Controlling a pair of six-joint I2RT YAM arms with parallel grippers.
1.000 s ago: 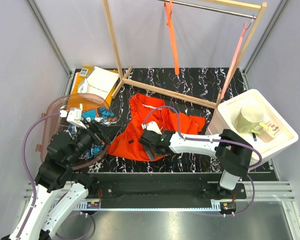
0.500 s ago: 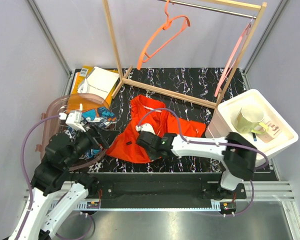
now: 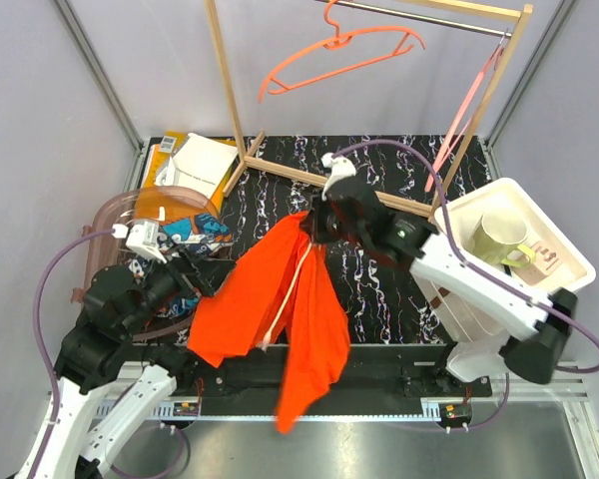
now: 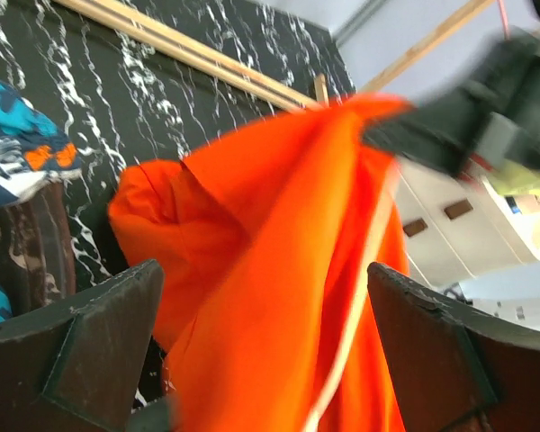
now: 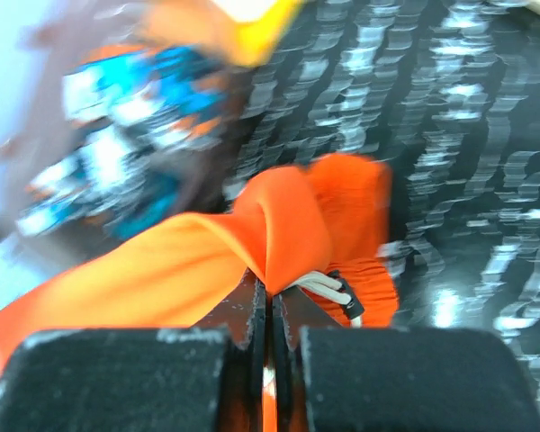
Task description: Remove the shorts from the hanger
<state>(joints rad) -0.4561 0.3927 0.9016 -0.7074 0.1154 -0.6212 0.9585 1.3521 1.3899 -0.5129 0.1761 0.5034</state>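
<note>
Since a second ago the orange shorts [image 3: 280,309] have come up off the worktop [image 3: 389,299]. The right arm [image 3: 459,274] has swung back and upward with them, and the bare orange hanger [image 3: 339,55] has turned from edge-on to broadside.

Furthest left, the patterned shorts [image 3: 195,228] lie in the pink tub [image 3: 100,215], just off the left side of the left jaws. Those jaws stand wide and hold nothing. The orange cloth hangs straight ahead of them, apparently untouched. Its long axis runs down from the right jaws toward the near edge, with the white drawstring [image 3: 292,284] trailing along it.

The right jaws are pinched shut on a fold by the waistband, and the whole garment hangs below them. I judge both pairs to be off the hanger. The left arm [image 3: 110,319] is nearer the free hem if a second grip is wanted.
</note>
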